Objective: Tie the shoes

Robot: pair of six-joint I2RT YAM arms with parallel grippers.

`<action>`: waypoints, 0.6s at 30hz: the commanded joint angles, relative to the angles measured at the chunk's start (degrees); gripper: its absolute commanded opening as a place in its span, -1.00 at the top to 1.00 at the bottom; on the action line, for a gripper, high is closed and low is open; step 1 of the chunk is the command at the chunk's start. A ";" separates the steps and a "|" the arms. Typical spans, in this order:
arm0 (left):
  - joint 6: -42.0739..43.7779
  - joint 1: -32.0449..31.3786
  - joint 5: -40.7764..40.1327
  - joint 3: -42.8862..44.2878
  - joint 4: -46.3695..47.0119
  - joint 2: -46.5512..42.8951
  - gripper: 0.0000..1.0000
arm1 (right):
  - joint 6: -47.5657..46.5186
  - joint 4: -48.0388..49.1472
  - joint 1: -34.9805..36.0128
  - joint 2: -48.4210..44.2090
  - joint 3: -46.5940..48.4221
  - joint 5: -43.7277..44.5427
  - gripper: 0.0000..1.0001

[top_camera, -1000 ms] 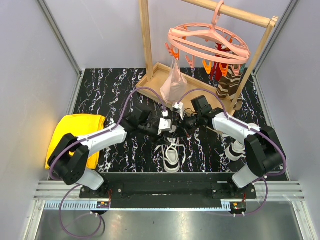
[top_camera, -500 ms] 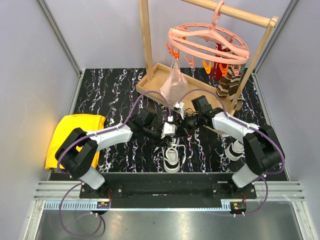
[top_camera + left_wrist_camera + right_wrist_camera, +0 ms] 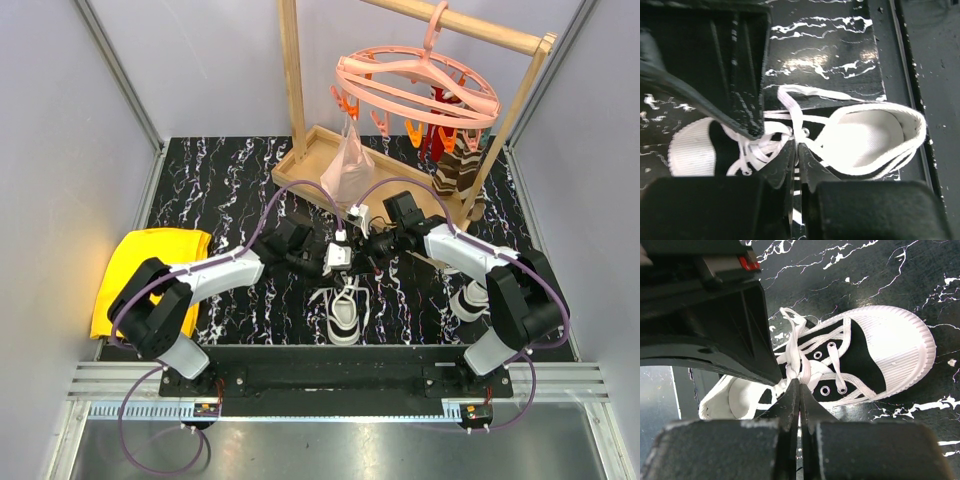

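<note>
Your left arm reaches low from its base at 7 o'clock toward the middle of the black white-veined marble-pattern table [image 3: 220, 180]. Your right arm comes in from 5 o'clock with its elbow bent, so the two wrists almost meet nose to nose. Both sit just at the 12 o'clock side of the small white low-top sneaker with black side stripes [image 3: 343, 318]. The left claw [image 3: 797, 146] points down into the lacing. Its jaws are drawn in to a thin slit, and a strand of the long white flat laces [image 3: 815, 93] is nipped at their tips. The right claw [image 3: 799, 382] is pressed fully together, and its tips rest where the laces cross above the eyelets. You cannot tell from either wrist view whether a strand is caught between them. The sneaker stands upright on its sole, a little toward 6 o'clock from the table's middle. Its ribbed white toe cap, black tongue panel and open heel all show. The laces lie loose and untied, bunched at the throat, with one loop trailing off onto the table. The second matching sneaker [image 3: 468, 298] sits at about 4 o'clock, partly hidden behind your right arm.
</note>
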 commanded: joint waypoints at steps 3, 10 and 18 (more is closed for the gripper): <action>-3.89 0.28 -1.39 -1.39 6.95 -3.80 0.76 | -0.22 1.75 -0.50 0.17 0.93 -0.77 1.00; -5.56 0.36 -3.32 -0.43 6.44 -2.40 0.95 | -0.22 1.66 -0.50 -0.19 0.66 -1.04 1.00; -14.79 0.45 -8.86 -0.51 9.08 -1.08 1.00 | 0.48 1.66 -0.50 -0.98 0.49 -2.27 1.00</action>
